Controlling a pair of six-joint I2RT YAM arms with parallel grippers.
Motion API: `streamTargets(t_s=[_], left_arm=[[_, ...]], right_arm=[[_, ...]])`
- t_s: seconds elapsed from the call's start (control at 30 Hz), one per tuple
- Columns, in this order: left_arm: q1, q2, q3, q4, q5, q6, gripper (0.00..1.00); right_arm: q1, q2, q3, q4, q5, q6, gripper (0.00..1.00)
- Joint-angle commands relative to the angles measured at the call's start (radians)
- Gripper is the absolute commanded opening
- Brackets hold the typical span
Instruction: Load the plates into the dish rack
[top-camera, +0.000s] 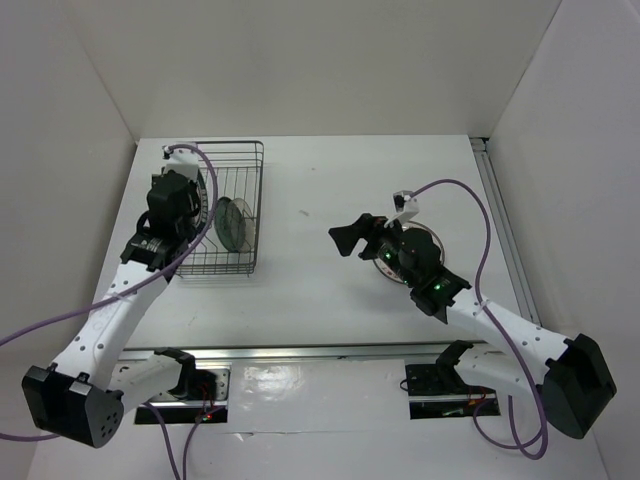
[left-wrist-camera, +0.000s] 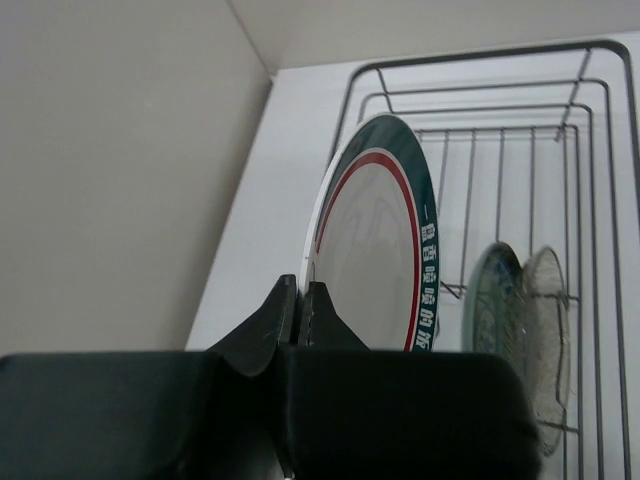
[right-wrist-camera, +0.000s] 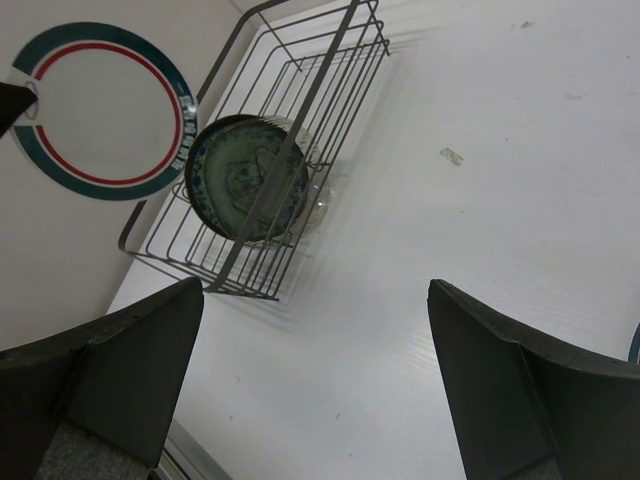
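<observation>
White plate: pinched upright at rim by left fingers
Dish rack: lay below plate edge, left arm nearer
Right fingers: spread open, empty

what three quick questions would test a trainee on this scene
1. True or false: the right gripper is shut on a plate.
2. The left gripper holds the ringed plate by its: A) rim B) centre C) underside only, resting flat on open fingers.
3. Fill in: the teal plate stands on edge inside the ____.

Key: 1 false, its fingers are wide apart with nothing between them. 2 A. 3 rack.
</observation>
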Motion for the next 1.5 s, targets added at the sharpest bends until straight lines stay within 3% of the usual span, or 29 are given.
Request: streamTargets(t_s=[0.0, 0.4, 0.67, 1.2, 1.47], left_arm=[[0.012, -0.033, -0.032, 0.078, 0.114, -0.082, 0.00], [0.025, 0.041, -0.053, 0.093, 0.142, -0.109, 0.00], [0.025, 0.041, -0.043, 0.107, 0.055, -0.099, 0.00], [0.025, 0.110, -0.034, 0.096, 0.046, -0.118, 0.00], [0.025, 0.148, -0.024, 0.055, 0.096, -0.151, 0.04]], right_arm=[[-0.007, -0.019, 0.002, 0.021, -0.004, -0.020, 1.00], [-0.017, -0.028, -0.018, 0.039, -0.004, -0.030, 1.00], [-0.017, -0.007, -0.018, 0.048, -0.024, -0.021, 1.00], [-0.026, 0.012, -0.018, 0.067, -0.033, -0.020, 1.00], [-0.026, 0.021, -0.018, 0.067, -0.043, -0.011, 1.00]])
